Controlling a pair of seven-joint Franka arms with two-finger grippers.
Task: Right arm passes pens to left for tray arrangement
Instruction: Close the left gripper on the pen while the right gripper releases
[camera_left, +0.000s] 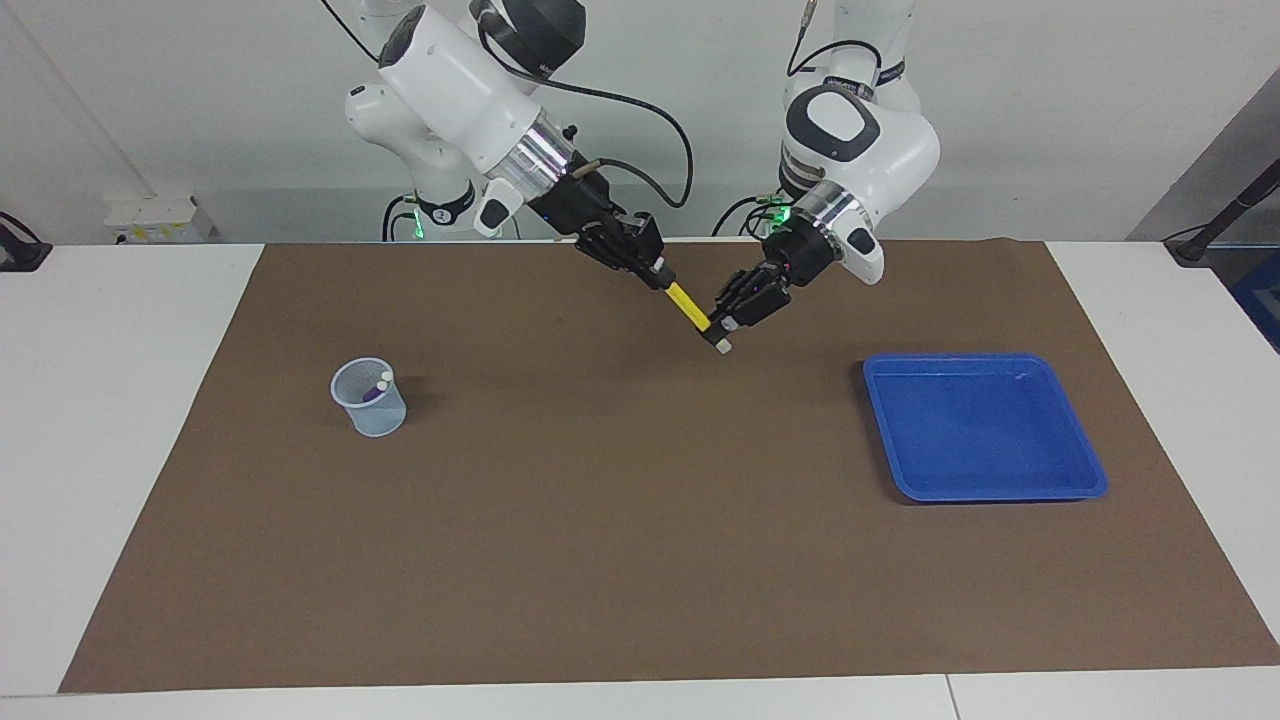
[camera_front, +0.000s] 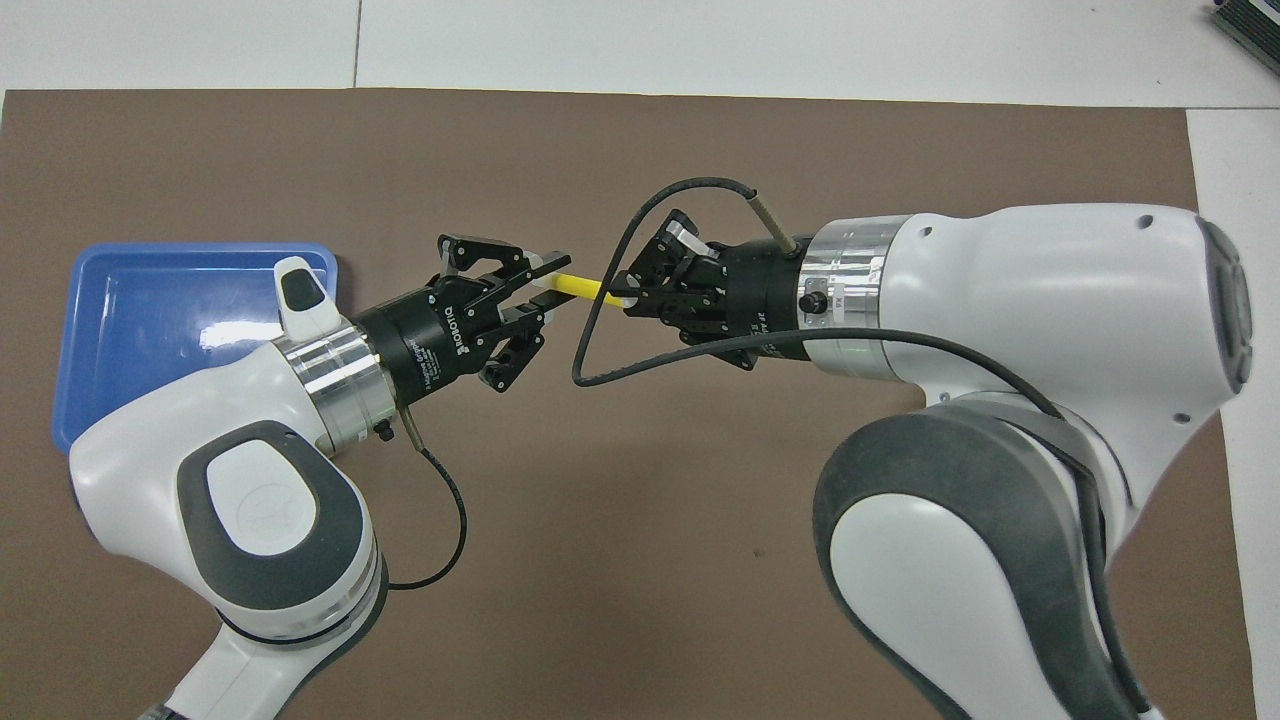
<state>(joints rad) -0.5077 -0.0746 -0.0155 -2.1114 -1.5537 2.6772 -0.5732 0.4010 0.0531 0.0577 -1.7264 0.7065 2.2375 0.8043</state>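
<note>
The yellow pen (camera_left: 690, 305) hangs in the air between both grippers, over the brown mat close to the robots. My right gripper (camera_left: 660, 278) is shut on its upper end. My left gripper (camera_left: 722, 322) is closing around its lower part, and the pale end sticks out below the fingers. In the overhead view the pen (camera_front: 580, 288) spans from the right gripper (camera_front: 625, 290) to the left gripper (camera_front: 545, 288). The purple pen (camera_left: 370, 393) stands in a mesh cup. The green pen cannot be made out. The blue tray (camera_left: 980, 430) lies empty toward the left arm's end and also shows in the overhead view (camera_front: 150, 320).
A small pale-blue mesh cup (camera_left: 370, 400) stands on the brown mat (camera_left: 640, 520) toward the right arm's end, with pale pen ends showing at its rim. The right arm's bulk hides it in the overhead view.
</note>
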